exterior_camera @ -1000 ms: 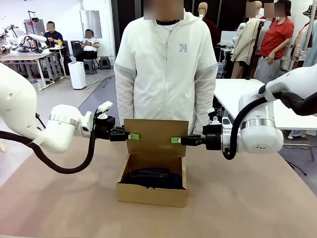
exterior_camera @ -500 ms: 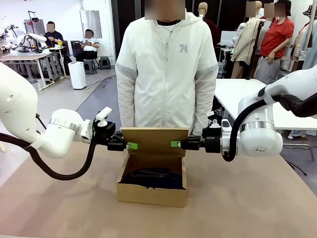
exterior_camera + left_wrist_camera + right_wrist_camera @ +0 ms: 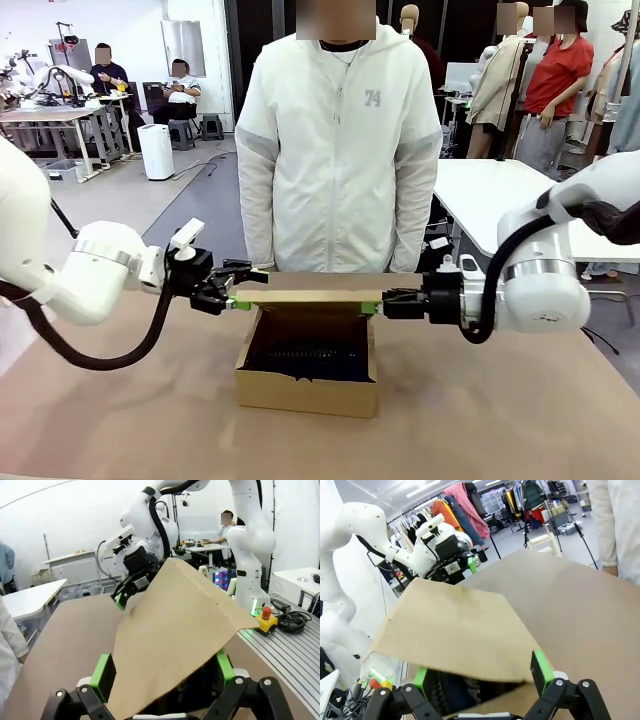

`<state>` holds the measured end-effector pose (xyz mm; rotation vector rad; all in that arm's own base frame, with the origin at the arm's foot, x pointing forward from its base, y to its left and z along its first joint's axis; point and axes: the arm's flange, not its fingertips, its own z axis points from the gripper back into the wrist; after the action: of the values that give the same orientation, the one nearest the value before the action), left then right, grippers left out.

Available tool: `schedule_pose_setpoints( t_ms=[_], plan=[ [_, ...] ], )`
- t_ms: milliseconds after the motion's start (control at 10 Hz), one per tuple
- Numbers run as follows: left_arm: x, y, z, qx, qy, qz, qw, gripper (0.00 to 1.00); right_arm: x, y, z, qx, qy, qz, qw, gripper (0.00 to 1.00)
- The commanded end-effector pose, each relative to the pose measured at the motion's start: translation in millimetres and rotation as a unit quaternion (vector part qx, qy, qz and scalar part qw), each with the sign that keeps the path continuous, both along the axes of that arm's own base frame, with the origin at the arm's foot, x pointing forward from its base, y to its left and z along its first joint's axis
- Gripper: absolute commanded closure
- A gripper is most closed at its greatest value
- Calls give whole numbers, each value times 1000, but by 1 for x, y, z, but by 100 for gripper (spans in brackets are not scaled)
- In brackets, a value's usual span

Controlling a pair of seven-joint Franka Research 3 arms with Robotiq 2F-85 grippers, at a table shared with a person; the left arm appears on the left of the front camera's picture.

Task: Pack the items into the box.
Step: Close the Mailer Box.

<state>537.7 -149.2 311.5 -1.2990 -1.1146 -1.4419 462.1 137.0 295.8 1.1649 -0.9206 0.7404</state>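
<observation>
The brown cardboard box (image 3: 305,388) stands mid-table, its hinged lid (image 3: 305,296) slanting above the opening. Dark items (image 3: 305,352) rest inside, mostly hidden under the lid; I cannot tell them apart. My left gripper (image 3: 238,293) is at the lid's left end and my right gripper (image 3: 378,303) at its right end, both open. In the left wrist view the left gripper (image 3: 162,672) stands wide with the lid (image 3: 175,630) between the fingers. The right wrist view shows the right gripper (image 3: 482,672) wide astride the lid (image 3: 455,630).
A person in a white jacket (image 3: 335,150) stands at the table's far edge, right behind the box. Bare brown tabletop (image 3: 500,400) lies to both sides and in front of the box. A white table (image 3: 480,190) stands at the back right.
The lid has swung down from upright to about half-closed. Both grippers moved with it and opened from a pinch on its edges.
</observation>
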Motion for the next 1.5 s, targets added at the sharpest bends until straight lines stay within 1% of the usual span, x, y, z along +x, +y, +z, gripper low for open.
schedule_pose_setpoints(
  t_ms=[0,200,300,400,500,600,700,800,900,1000,1100,1200,1300,1400],
  plan=[
    [-38,31,2,16,-15,47,999,0,-28,-40,9,10,-21,-27,999,0],
    [-50,69,-3,-14,-8,108,994,0,-34,-61,10,40,-23,-81,996,0],
    [-49,82,-3,-43,-8,132,990,0,-28,-58,12,57,-21,-101,993,0],
    [-44,88,1,-93,-13,157,983,0,-21,-47,15,70,-18,-112,991,0],
    [-33,78,6,-111,-6,162,981,0,-11,-28,18,59,-20,-119,991,0],
    [-22,59,9,-106,33,162,981,0,-5,-9,21,37,-33,-106,993,0],
    [-12,37,11,-84,74,128,985,0,3,11,24,13,-46,-90,995,0],
    [-3,12,13,-46,90,82,992,0,12,33,26,-12,-51,-69,996,0],
    [7,-13,11,3,95,39,995,0,19,55,21,-48,-55,-47,996,0],
    [11,-30,8,57,90,28,994,0,20,67,15,-89,-60,-43,993,0],
    [13,-42,3,86,73,10,994,0,18,76,10,-124,-66,-38,989,0],
    [11,-52,-4,110,45,-22,993,0,11,81,6,-146,-74,-16,986,0],
    [9,-59,-12,125,26,-36,991,0,3,85,0,-165,-71,25,983,0],
    [5,-63,-21,134,18,-46,990,0,-2,86,-6,-179,-76,35,980,0]
  ],
)
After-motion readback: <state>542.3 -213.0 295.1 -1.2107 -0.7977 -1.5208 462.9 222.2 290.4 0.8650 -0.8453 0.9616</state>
